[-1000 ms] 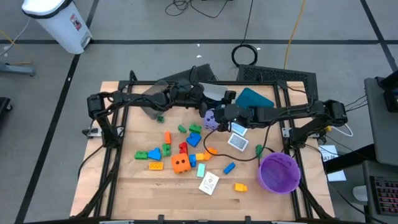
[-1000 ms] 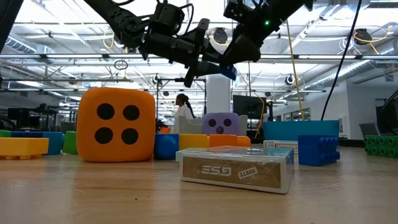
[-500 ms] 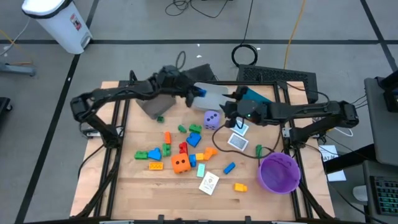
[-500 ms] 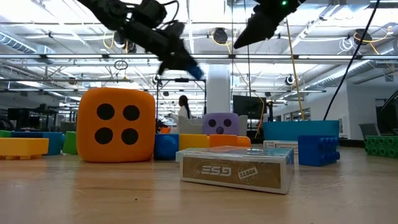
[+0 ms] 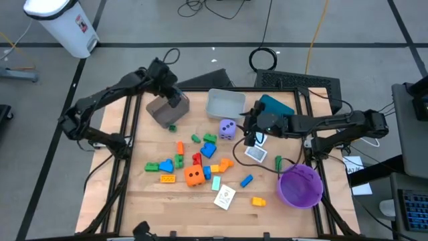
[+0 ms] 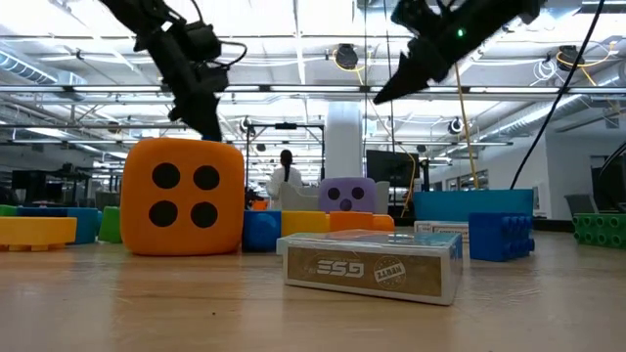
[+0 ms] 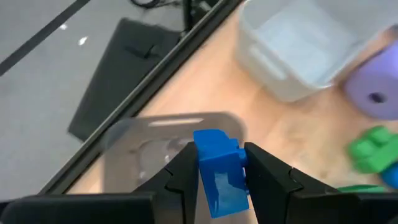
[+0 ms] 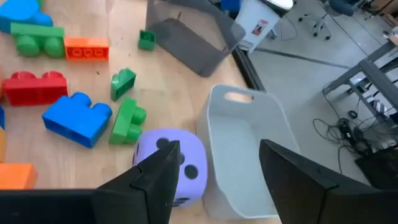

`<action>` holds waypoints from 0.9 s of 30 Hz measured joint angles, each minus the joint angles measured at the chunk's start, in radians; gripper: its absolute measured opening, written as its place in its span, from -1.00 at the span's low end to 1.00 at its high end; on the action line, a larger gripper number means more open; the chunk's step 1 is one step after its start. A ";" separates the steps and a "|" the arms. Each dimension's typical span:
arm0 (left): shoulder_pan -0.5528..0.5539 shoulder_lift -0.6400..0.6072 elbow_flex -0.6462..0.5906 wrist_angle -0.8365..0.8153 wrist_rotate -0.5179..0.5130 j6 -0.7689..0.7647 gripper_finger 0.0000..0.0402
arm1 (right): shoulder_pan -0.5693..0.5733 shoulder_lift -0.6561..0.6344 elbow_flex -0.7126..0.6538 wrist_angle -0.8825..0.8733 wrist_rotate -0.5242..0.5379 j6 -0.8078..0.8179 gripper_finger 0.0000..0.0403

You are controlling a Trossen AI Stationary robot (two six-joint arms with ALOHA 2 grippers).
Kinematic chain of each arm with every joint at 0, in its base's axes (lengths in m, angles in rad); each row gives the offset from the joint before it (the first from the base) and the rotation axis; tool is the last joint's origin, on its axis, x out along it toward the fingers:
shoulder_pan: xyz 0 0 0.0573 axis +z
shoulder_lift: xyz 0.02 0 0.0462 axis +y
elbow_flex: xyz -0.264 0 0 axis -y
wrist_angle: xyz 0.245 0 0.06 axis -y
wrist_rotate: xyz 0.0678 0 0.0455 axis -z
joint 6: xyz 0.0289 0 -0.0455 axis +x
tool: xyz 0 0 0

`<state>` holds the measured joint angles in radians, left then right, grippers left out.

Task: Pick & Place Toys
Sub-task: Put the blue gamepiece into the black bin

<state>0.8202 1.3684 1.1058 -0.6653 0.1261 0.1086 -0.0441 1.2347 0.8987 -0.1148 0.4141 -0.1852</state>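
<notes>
My left gripper (image 5: 175, 101) is shut on a blue block (image 7: 217, 167) and hangs over the dark grey-brown bin (image 5: 165, 111) at the table's far left. My right gripper (image 8: 227, 180) stands open and holds nothing. It is just right of the purple die (image 5: 227, 128), which rests on the table in front of the light grey bin (image 5: 225, 103). More toys lie spread over the middle of the table: coloured blocks (image 5: 202, 148), an orange die (image 5: 194, 176) and white-blue cards (image 5: 225, 197). My left gripper pinches the blue block by two opposite sides (image 7: 205, 163) between its two fingers. The fingers slant down from the table's left side. The block is lifted clear above the open grey-brown bin (image 7: 163, 149), and a smooth end (image 7: 214, 138) sticks out past the fingertips.
A teal bin (image 5: 275, 106) stands at the far right, behind my right arm. A purple round bowl (image 5: 299, 185) stands near the right front corner. A black cable (image 5: 264, 167) runs across the table between them. The front strip of the tabletop (image 5: 174, 214) is bare wood.
My left gripper has carried the blue block toward the table's left edge, from beside the purple die and light grey bin to above the grey-brown bin. It has tipped more steeply downward on the way. My right gripper has drawn back a little toward the right and rolled.
</notes>
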 joint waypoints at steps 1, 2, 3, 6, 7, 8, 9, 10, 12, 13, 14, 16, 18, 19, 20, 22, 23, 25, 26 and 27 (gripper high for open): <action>0.010 0.007 -0.010 -0.001 0.001 0.009 -0.44 | 0.000 0.000 -0.020 0.022 0.000 0.010 0.07; 0.017 0.017 -0.018 -0.004 0.000 0.016 -0.44 | 0.000 0.000 -0.037 0.044 0.000 0.020 0.07; 0.023 0.028 -0.025 -0.006 0.001 0.022 -0.44 | 0.000 0.000 -0.051 0.066 0.000 0.028 0.07; 0.039 0.067 -0.032 0.006 0.007 0.041 -0.43 | 0.000 0.000 -0.097 0.117 0.000 0.062 0.07; 0.046 0.082 -0.032 0.015 0.007 0.052 -0.41 | 0.000 0.000 -0.108 0.127 -0.001 0.073 0.07; 0.053 0.099 -0.032 0.023 0.005 0.064 -0.40 | 0.000 0.000 -0.117 0.137 -0.001 0.083 0.07; 0.060 0.115 -0.032 0.033 0.005 0.071 -0.40 | 0.000 0.000 -0.125 0.149 -0.001 0.095 0.07; 0.065 0.132 -0.033 0.048 0.004 0.079 -0.40 | 0.000 0.000 -0.129 0.156 -0.001 0.104 0.07; 0.076 0.168 -0.032 0.088 0.005 0.092 -0.41 | 0.000 0.000 -0.136 0.156 -0.001 0.123 0.07; 0.083 0.186 -0.031 0.098 0.007 0.098 -0.42 | 0.000 0.000 -0.139 0.155 -0.001 0.132 0.07; 0.092 0.204 -0.031 0.103 0.008 0.101 -0.43 | 0.000 0.000 -0.141 0.154 -0.001 0.144 0.07; 0.108 0.237 -0.031 0.123 0.008 0.101 -0.44 | 0.000 0.000 -0.145 0.155 -0.001 0.160 0.07; 0.126 0.263 -0.031 0.127 0.010 0.112 -0.44 | 0.000 0.000 -0.146 0.149 -0.001 0.175 0.07; 0.133 0.275 -0.031 0.123 0.014 0.119 -0.42 | 0.000 0.000 -0.146 0.148 -0.001 0.180 0.07; 0.137 0.287 -0.031 0.125 0.015 0.127 -0.40 | 0.000 0.000 -0.146 0.149 -0.002 0.181 0.07; 0.149 0.309 -0.031 0.140 0.017 0.132 -0.38 | 0.000 0.000 -0.146 0.149 -0.002 0.180 0.07; 0.156 0.317 -0.031 0.144 0.021 0.132 -0.37 | 0.000 0.000 -0.146 0.149 -0.002 0.180 0.07; 0.169 0.329 -0.031 0.152 0.034 0.130 -0.38 | 0.000 0.000 -0.146 0.149 -0.002 0.181 0.07; 0.174 0.331 -0.031 0.155 0.042 0.131 -0.39 | 0.000 0.000 -0.146 0.149 -0.002 0.181 0.07; 0.177 0.332 -0.031 0.156 0.046 0.130 -0.39 | 0.000 0.000 -0.146 0.149 -0.002 0.181 0.07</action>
<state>0.9976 1.7000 1.0748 -0.5097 0.1725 0.2389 -0.0441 1.2346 0.7525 0.0340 0.4126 -0.0041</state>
